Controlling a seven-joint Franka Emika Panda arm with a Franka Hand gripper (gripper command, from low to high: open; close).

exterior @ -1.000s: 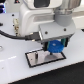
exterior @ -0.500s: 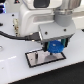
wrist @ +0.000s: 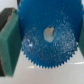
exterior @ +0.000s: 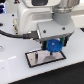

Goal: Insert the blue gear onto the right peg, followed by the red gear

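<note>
While the arm leans over the white table (exterior: 15, 70), its gripper (exterior: 54, 44) grasps the blue gear (exterior: 54, 45), the dark fingers (exterior: 48, 41) closed against the disc's sides; the gear hangs just above the far end of the black base plate (exterior: 42, 58), toward the exterior view's right; whether it touches the plate or a peg cannot be told, since the gear and gripper hide that spot; a dark peg shows plainly on the plate's left part in the exterior view. Seen from the wrist view, the blue gear (wrist: 49, 37) fills most of the picture, its teeth sharp along the rim, its pale centre hole (wrist: 49, 33) open; a green finger pad (wrist: 10, 42) sits beside it.
</note>
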